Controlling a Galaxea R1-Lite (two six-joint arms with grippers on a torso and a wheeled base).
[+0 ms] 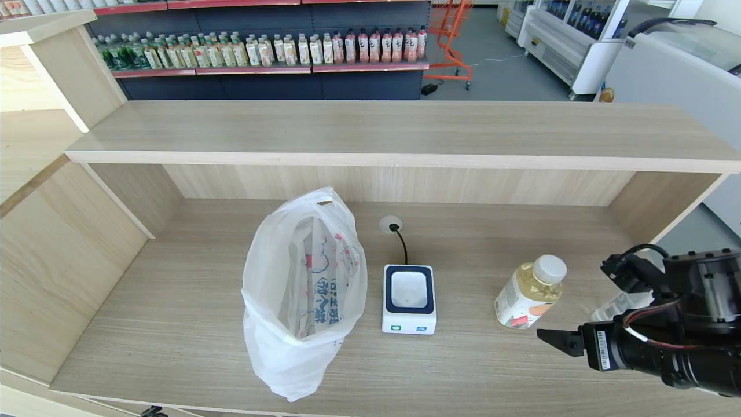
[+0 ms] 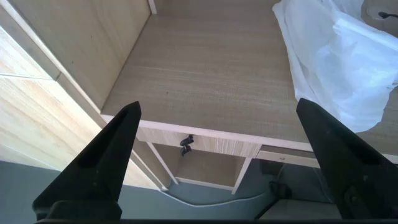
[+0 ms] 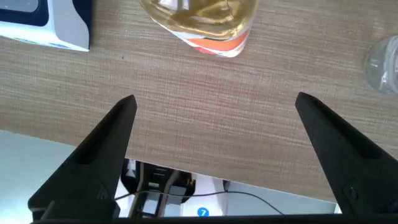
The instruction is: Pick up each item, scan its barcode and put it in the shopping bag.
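Spanning the space beneath both pairs of jaws, a pale wood-grain worktop (image 1: 474, 370) is seen, walled at the back and sides. The shopping bag (image 1: 304, 289), white and translucent, is stood on it with its mouth open upward, ahead of the left gripper (image 2: 217, 109) and off to the robot's right of its jaws, well apart from them. Pink and blue print is seen through the bag's wall, though whether it belongs to the bag or to something inside cannot be told. The left gripper's jaws are held wide apart with nothing between them, above the worktop's front edge. The right gripper (image 3: 211, 102) is likewise spread wide and holds nothing, its jaws low over the worktop near the front edge. A white scanner (image 1: 408, 298) with a dark blue frame around its window is placed ahead of the right jaws and to the robot's left of them, just beside the bag, with a black cable (image 1: 400, 243) run from its back to a round port in the worktop. A bottle (image 1: 529, 292) of pale yellow liquid, white-capped and labelled, is stood directly ahead of the gap between the right jaws, near them but untouched. A smaller clear bottle (image 3: 382, 62) is found ahead and to the robot's right of those jaws, partly hidden.
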